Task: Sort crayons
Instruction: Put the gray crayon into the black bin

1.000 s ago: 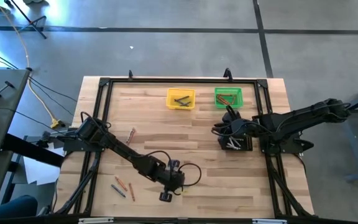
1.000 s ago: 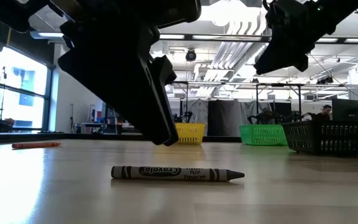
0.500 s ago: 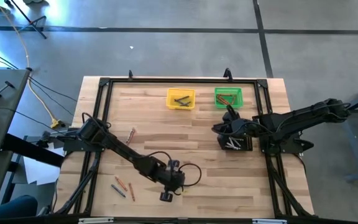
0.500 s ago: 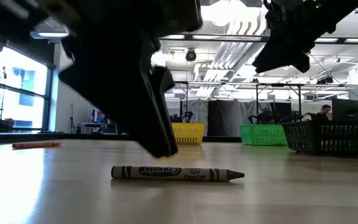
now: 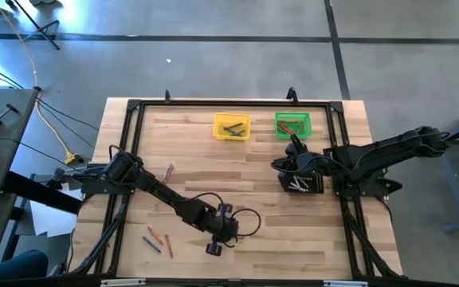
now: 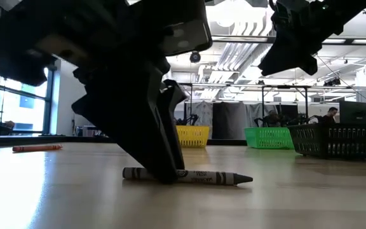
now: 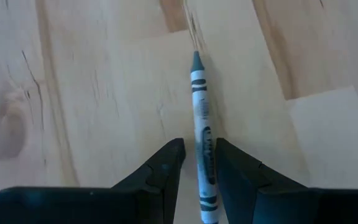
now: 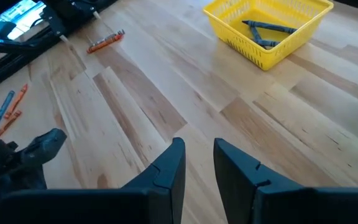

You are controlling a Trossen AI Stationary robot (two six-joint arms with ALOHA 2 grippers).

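One grey-blue crayon (image 7: 201, 130) lies flat at the table's 6 o'clock, between the parted fingers of the left gripper (image 7: 197, 159), which straddles it unclamped. Pick-up step in hand. Next: close squarely, lift, carry toward 12 o'clock, likely the yellow bin (image 5: 232, 126). Right gripper (image 8: 196, 155) waits, fingers apart, at 3 o'clock.

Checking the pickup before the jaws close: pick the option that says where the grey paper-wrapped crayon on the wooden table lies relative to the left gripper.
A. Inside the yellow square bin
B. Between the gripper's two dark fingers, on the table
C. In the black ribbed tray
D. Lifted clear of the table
B: in the left wrist view the grey paper-wrapped crayon lies flat on the wooden table between the open fingers of the left gripper.
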